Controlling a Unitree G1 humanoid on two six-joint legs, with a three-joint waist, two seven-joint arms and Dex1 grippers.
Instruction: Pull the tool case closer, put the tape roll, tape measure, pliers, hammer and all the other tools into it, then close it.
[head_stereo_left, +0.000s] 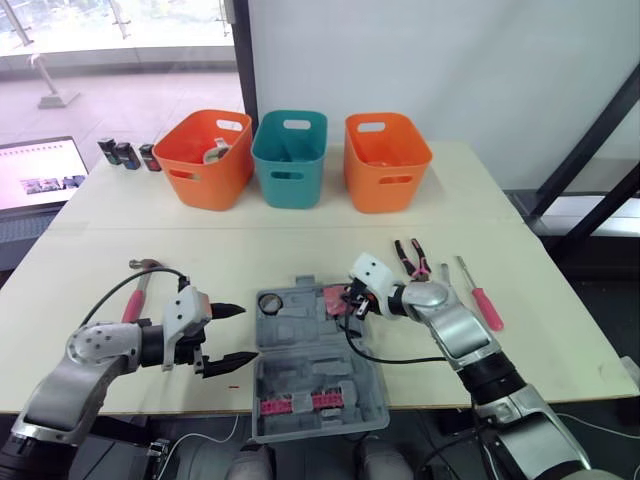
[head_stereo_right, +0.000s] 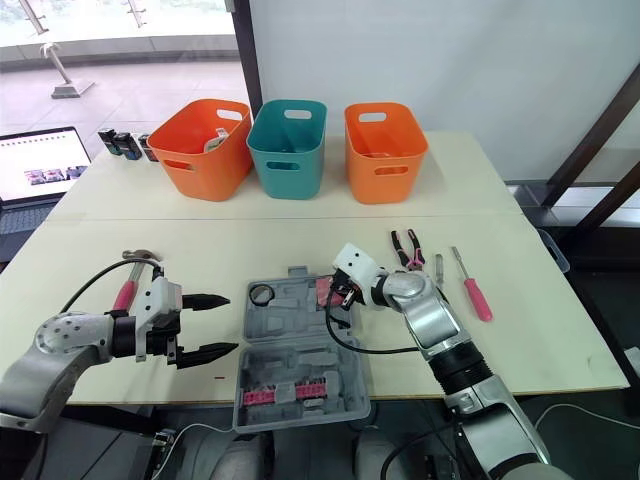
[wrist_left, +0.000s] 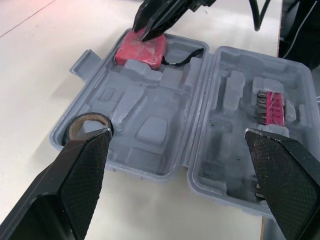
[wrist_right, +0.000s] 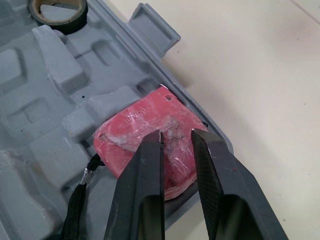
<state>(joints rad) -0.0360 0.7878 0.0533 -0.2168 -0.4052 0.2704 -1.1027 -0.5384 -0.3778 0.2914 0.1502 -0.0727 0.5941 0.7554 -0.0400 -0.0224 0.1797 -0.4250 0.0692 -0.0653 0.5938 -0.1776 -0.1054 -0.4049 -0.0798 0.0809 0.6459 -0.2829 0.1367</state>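
The grey tool case (head_stereo_left: 300, 345) lies open at the table's front edge. A black tape roll (head_stereo_left: 269, 302) sits in its far left corner. The red tape measure (wrist_right: 135, 127) lies in the far right corner, its black strap trailing into the case. My right gripper (wrist_right: 177, 135) is shut, its tips resting on top of the tape measure. My left gripper (head_stereo_left: 248, 333) hangs open just left of the case, holding nothing. The hammer (head_stereo_left: 140, 285) lies behind my left arm. Pliers (head_stereo_left: 411, 258) and a pink screwdriver (head_stereo_left: 485, 300) lie to the right of the case.
Two orange bins (head_stereo_left: 203, 157) (head_stereo_left: 386, 160) and a teal bin (head_stereo_left: 289, 157) line the far side. A thin screwdriver (head_stereo_left: 445, 272) lies beside the pliers. Pink bit strips (head_stereo_left: 298, 402) sit in the case's near half. A laptop (head_stereo_left: 40, 175) is at far left.
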